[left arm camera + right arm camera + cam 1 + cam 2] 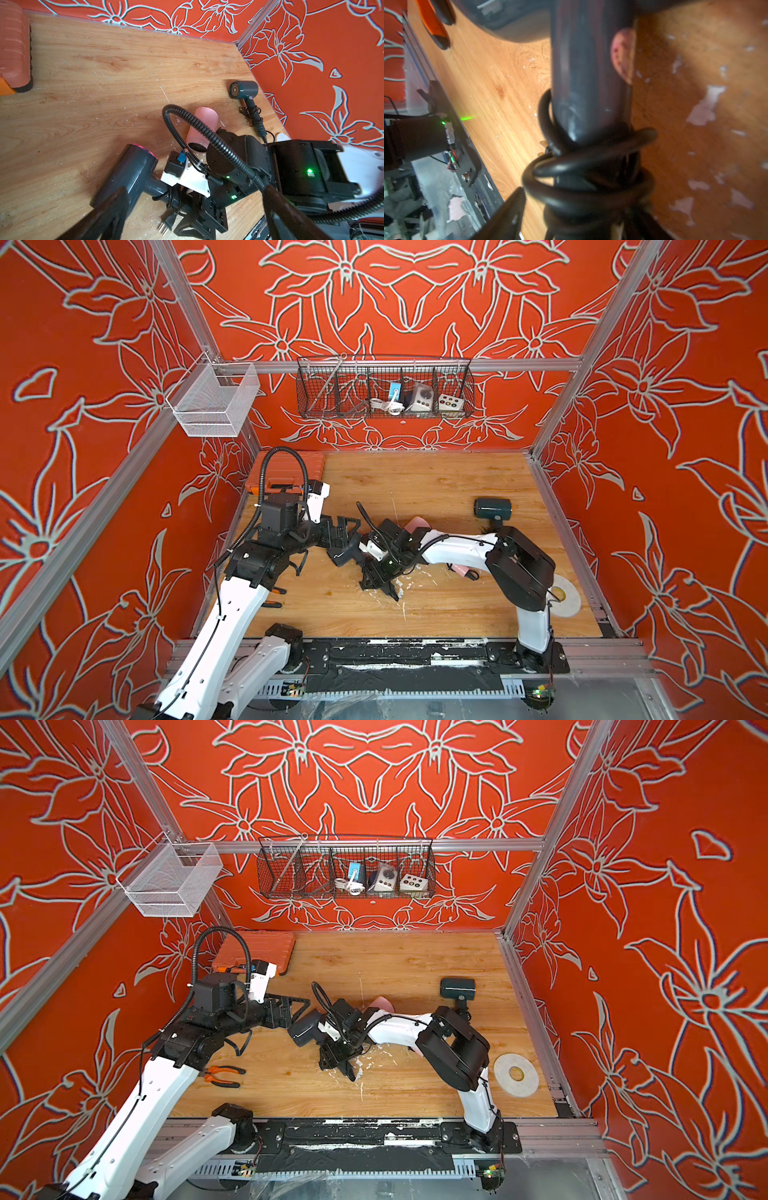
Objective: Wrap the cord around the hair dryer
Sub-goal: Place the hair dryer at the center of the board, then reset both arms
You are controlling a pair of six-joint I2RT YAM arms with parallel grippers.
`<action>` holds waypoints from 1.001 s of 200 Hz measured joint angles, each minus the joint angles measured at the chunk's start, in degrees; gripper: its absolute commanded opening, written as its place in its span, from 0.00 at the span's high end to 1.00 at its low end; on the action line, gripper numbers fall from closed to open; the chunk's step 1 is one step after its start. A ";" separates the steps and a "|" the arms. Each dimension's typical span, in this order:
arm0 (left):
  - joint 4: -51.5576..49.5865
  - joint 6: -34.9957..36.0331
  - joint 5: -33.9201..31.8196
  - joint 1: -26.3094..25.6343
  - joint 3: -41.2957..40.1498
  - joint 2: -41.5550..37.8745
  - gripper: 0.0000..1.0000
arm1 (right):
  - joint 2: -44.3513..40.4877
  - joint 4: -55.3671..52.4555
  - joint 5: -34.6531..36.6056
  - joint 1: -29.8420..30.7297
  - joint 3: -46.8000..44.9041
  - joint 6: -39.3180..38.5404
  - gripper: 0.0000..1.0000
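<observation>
A dark grey hair dryer [341, 558] [124, 174] lies mid-table, its barrel toward the left arm. Its black cord [591, 162] [173, 194] is coiled in several loops round the handle [583, 68], and the plug [167, 221] hangs off onto the wood. My right gripper [382, 583] [583, 203] straddles the coiled end of the handle with its jaws open; a gap shows between one finger [508, 214] and the cord. My left gripper [347, 531] [195, 190] stands wide open well above the table, holding nothing.
A pink hair dryer [417, 524] lies behind the right arm. A teal hair dryer [492, 508] with a wound cord sits at the back right. An orange case [291, 470], pliers [222, 1075], a tape roll [567, 595] and wall baskets [384, 387] are around.
</observation>
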 measured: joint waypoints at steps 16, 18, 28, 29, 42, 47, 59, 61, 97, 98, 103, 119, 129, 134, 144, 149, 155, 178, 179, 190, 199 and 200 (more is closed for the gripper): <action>0.20 -0.02 0.22 0.17 -0.11 0.02 0.03 | -1.62 -0.87 1.31 0.11 -0.07 0.02 0.13; 0.20 -0.02 0.24 0.20 -0.11 0.02 0.03 | -1.88 -1.01 1.60 0.11 -0.07 0.09 0.12; 0.22 -0.04 0.37 0.28 -0.17 0.04 0.03 | -3.30 -1.62 2.58 0.22 -0.11 -0.07 0.11; 0.22 -0.04 0.37 0.28 -0.20 0.04 0.03 | -3.54 -1.73 2.75 0.22 -0.13 -0.07 0.11; 0.48 -0.09 0.44 0.31 -0.52 0.02 0.03 | -5.79 -2.60 4.15 0.35 -0.48 -0.17 0.09; 0.55 -0.22 0.44 0.31 -0.66 0.02 0.03 | -6.78 -2.99 4.72 0.37 -0.70 -0.22 0.09; 0.61 -0.37 0.46 0.37 -0.92 0.02 0.03 | -9.29 -4.07 6.16 0.46 -1.27 -0.31 0.08; 0.63 -0.44 0.46 0.37 -0.96 0.02 0.03 | -9.81 -4.20 6.36 0.46 -1.40 -0.39 0.08; 2.29 -1.07 -0.17 0.74 -3.45 -0.76 0.03 | -19.63 -7.61 12.07 0.46 -3.85 -2.01 0.02; 2.34 -1.07 -0.24 0.74 -3.63 -0.83 0.03 | -19.85 -7.67 12.22 0.46 -3.89 -2.01 0.01; 2.60 -1.09 -0.59 0.74 -4.20 -1.05 0.03 | -21.38 -8.20 13.27 0.46 -4.20 -2.60 0.01; 4.09 -1.18 -2.10 0.87 -6.43 -2.40 0.02 | -26.38 -9.70 17.03 0.24 -5.03 -4.98 0.01; 4.92 -1.27 -3.32 1.03 -8.02 -3.54 0.02 | -29.18 -10.51 19.06 -0.28 -5.38 -6.69 0.01; 5.25 -1.29 -4.02 1.07 -8.79 -4.17 0.02 | -30.56 -10.75 19.71 -0.70 -5.68 -7.58 0.01; 5.99 -1.29 -5.44 1.16 -10.19 -5.31 0.02 | -33.29 -11.15 21.18 -2.27 -6.51 -9.55 0.01; 6.43 -1.27 -6.14 1.20 -10.84 -5.79 0.01 | -34.53 -11.19 21.59 -3.32 -7.06 -10.36 0.01; 7.02 -1.25 -7.10 1.29 -11.61 -6.38 0.01 | -36.11 -11.21 22.25 -5.03 -7.91 -11.58 0.01; 10.05 -0.59 -11.43 1.73 -15.15 -8.68 0.02 | -41.22 -11.26 23.50 -12.98 -11.58 -15.78 0.01; 10.25 -0.55 -11.76 1.77 -15.43 -8.87 0.02 | -41.35 -11.26 23.54 -13.27 -11.69 -15.89 0.01; 11.54 0.11 -13.92 2.21 -17.38 -10.12 0.02 | -43.65 -11.06 24.04 -17.49 -13.49 -17.70 0.01; 12.22 0.55 -15.47 2.56 -18.29 -10.60 0.02 | -45.27 -10.88 24.28 -20.76 -14.69 -19.10 0.01; 12.28 0.59 -15.63 2.58 -18.34 -10.62 0.02 | -45.48 -10.78 24.30 -21.29 -14.86 -19.30 0.01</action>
